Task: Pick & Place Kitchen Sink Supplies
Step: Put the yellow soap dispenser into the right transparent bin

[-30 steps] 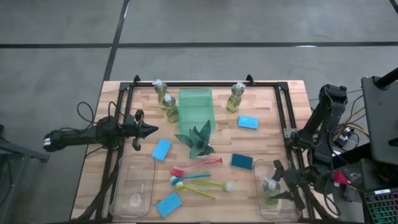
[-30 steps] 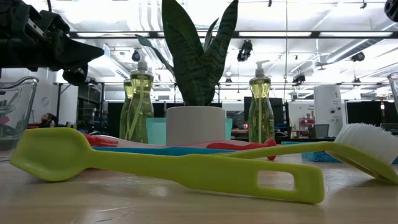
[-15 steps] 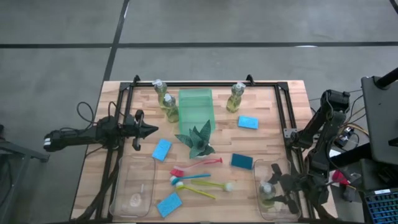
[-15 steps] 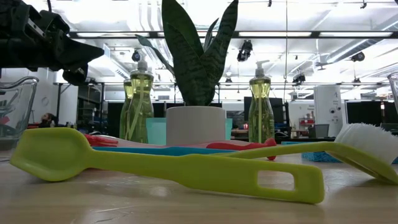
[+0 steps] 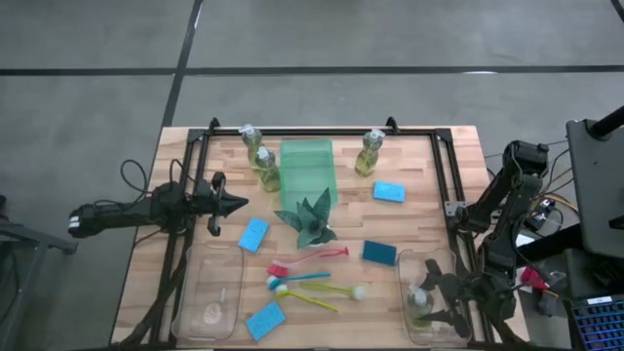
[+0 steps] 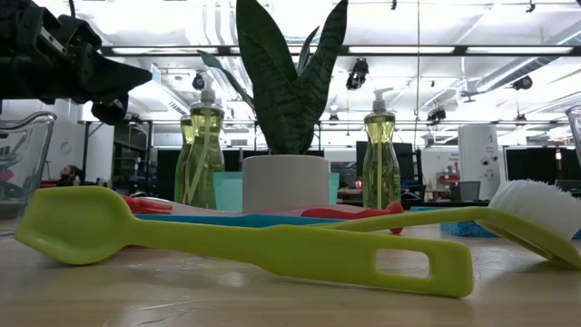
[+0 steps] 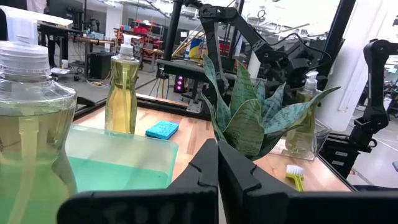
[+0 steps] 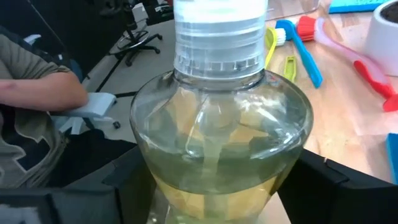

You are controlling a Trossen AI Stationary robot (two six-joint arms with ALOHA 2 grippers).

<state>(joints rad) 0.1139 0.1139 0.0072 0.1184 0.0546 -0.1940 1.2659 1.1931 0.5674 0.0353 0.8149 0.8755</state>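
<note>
the right gripper (image 5: 436, 300) hung over the clear bin (image 5: 427, 263) at the counter's (image 5: 429, 210) near right corner, its fingers spread to either side of a soap bottle (image 5: 421, 298) that stood upright inside that bin; in the right wrist view the bottle (image 8: 221, 143) filled the gap between the two dark fingers (image 8: 339, 186), and whether they touched its sides could not be told. the left gripper (image 5: 230, 205) hovered near the counter's left edge, about halfway along it, with its fingers (image 7: 214, 171) pressed together and holding nothing. three more soap bottles stood along the far edge: two close together toward the far left corner (image 5: 251, 139) (image 5: 264, 168), and one (image 5: 369, 152) right of the translucent green tray (image 5: 307, 175). the spiky plant (image 5: 310, 218) sat in its white pot near the middle of the counter, just in front of the tray. four blue sponges lay apart from one another: one (image 5: 388, 191) toward the far right, one (image 5: 379, 253) darker and right of centre, one (image 5: 253, 234) left of the plant, and one (image 5: 265, 319) by the near edge. the red brush (image 5: 310, 260), blue brush (image 5: 297, 279) and yellow brush (image 5: 322, 291) lay close together in front of the plant, between the two bins; the second clear bin (image 5: 208, 297) rested at the near left corner. in the right wrist view a person's sleeve (image 8: 34, 81) showed beyond the counter.
</note>
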